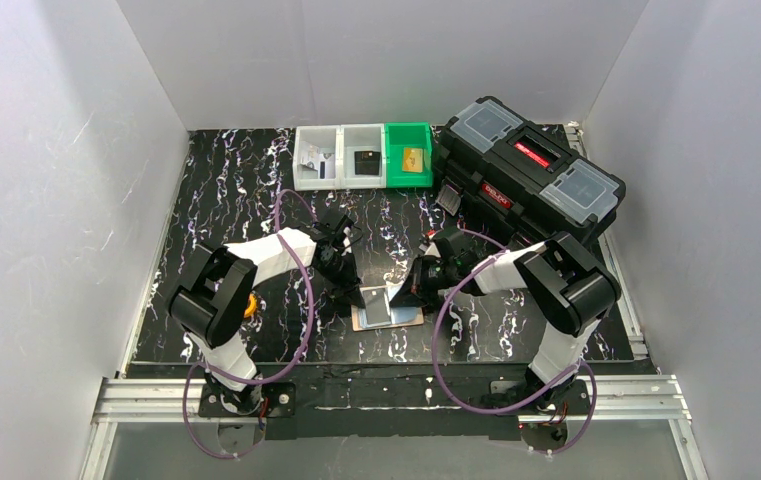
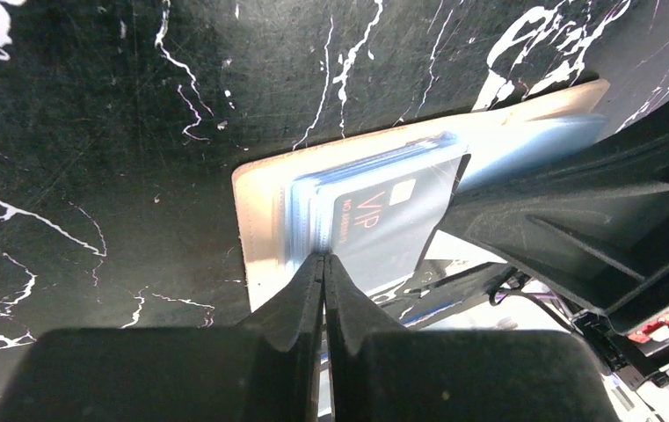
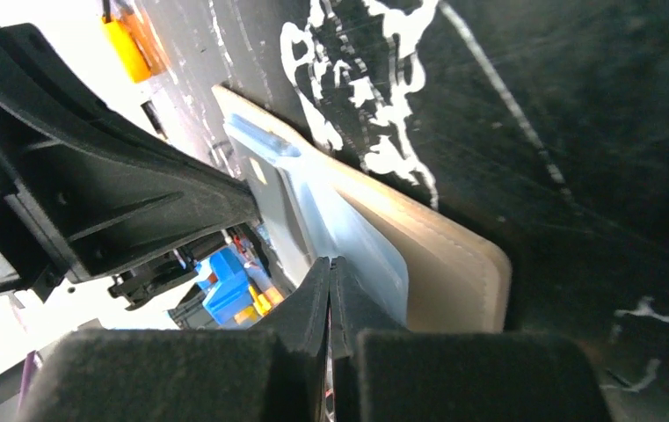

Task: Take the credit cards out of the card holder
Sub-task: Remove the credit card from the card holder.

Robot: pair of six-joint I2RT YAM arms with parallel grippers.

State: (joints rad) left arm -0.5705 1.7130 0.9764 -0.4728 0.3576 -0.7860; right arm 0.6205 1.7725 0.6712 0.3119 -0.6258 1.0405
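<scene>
The cream-beige card holder (image 1: 411, 319) lies open on the black marbled table between the two arms. In the left wrist view the card holder (image 2: 260, 220) shows a stack of pale-blue clear sleeves holding a dark credit card (image 2: 383, 220) marked VIP. My left gripper (image 2: 323, 260) is shut on the near edge of that card and its sleeve. In the right wrist view my right gripper (image 3: 330, 262) is shut on the edge of a pale-blue sleeve (image 3: 348, 233) of the card holder (image 3: 454, 264). From above, the left gripper (image 1: 348, 290) and right gripper (image 1: 406, 290) face each other over it.
Two white bins (image 1: 341, 132) and a green bin (image 1: 408, 130) stand in a row at the back; the green one holds a tan-gold card (image 1: 414, 159). A large black toolbox (image 1: 531, 170) stands at the back right, close behind the right arm.
</scene>
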